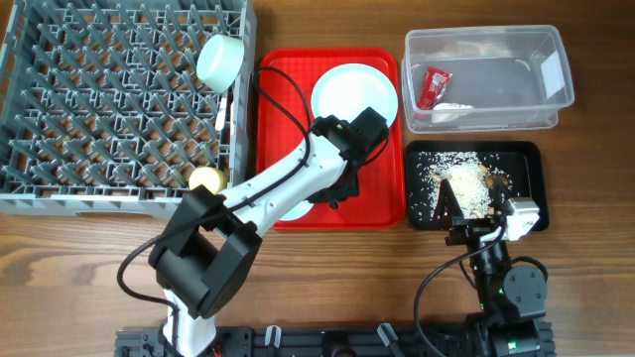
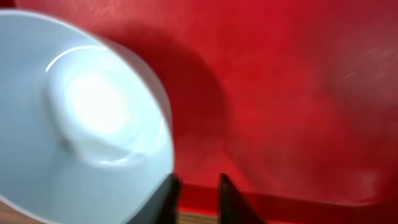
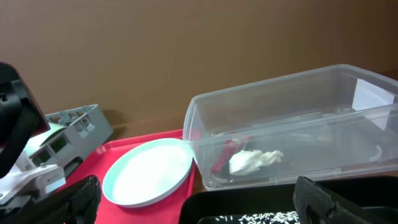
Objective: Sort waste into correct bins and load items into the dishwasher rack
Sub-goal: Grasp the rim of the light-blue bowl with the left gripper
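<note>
My left gripper [image 1: 332,193] reaches over the red serving tray [image 1: 382,188], jaws a little apart with only tray and table edge showing between them. A pale bowl [image 2: 81,118] lies just left of its left finger [image 2: 166,199], rim against it. A pale round plate [image 1: 354,94] rests at the tray's back. The grey dishwasher rack [image 1: 99,201] holds another pale bowl [image 1: 220,61], white cutlery [image 1: 226,109] and a yellow cup [image 1: 206,179]. The clear tub [image 1: 496,59] holds the red wrapper [image 1: 434,86] and white scrap [image 1: 451,112]. Crumbs [image 1: 466,183] lie in the black tray [image 1: 531,159]. My right gripper [image 1: 466,213] hovers wide open.
The left arm's cable loops over the red tray near the rack's right wall. In the right wrist view the plate [image 3: 149,171] sits left of the clear tub [image 3: 292,124], with the black tray's rim [image 3: 249,190] directly below the fingers.
</note>
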Tool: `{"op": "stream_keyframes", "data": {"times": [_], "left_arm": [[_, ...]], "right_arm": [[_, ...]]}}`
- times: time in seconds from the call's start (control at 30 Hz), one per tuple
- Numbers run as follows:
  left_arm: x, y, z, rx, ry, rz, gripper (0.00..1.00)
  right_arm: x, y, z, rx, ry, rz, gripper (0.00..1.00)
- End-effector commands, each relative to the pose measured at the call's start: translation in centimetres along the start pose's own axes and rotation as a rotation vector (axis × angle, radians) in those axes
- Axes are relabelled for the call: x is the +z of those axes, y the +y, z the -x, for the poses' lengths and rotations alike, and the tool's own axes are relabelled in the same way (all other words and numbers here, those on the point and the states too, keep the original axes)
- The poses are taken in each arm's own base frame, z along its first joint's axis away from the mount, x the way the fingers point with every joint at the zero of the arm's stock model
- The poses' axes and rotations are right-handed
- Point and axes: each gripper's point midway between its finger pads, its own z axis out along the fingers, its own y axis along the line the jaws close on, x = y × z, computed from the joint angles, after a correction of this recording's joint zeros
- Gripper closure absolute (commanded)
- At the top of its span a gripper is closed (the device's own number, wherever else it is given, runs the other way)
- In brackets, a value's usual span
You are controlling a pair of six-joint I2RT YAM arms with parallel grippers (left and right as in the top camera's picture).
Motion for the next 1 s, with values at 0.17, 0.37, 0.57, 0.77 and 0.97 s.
{"op": "stream_keyframes", "data": {"times": [0.17,0.37,0.57,0.77,0.97], "left_arm": [[-5.1,2.8,1.3,-0.017,-0.121,0.059,0.44],[-1.7,2.5,1.7,-0.013,-0.124,0.066,0.71],[1.0,1.5,1.9,-0.003,-0.112,0.051,0.83],[0.7,-3.7,1.7,0.081,-0.070,-0.196,0.89],[0.2,-4.8,1.3,0.115,-0.048,-0.260,0.61]], "right_arm": [[-0.1,-0.4,0.4,-0.016,-0.021,-0.020,0.00],[-0.1,-0.4,0.4,-0.016,-0.021,-0.020,0.00],[-0.1,-0.4,0.4,-0.015,-0.020,-0.020,0.00],[-0.1,-0.4,0.4,-0.015,-0.021,-0.020,0.00],[-0.1,-0.4,0.4,-0.015,-0.021,-0.020,0.00]]}}
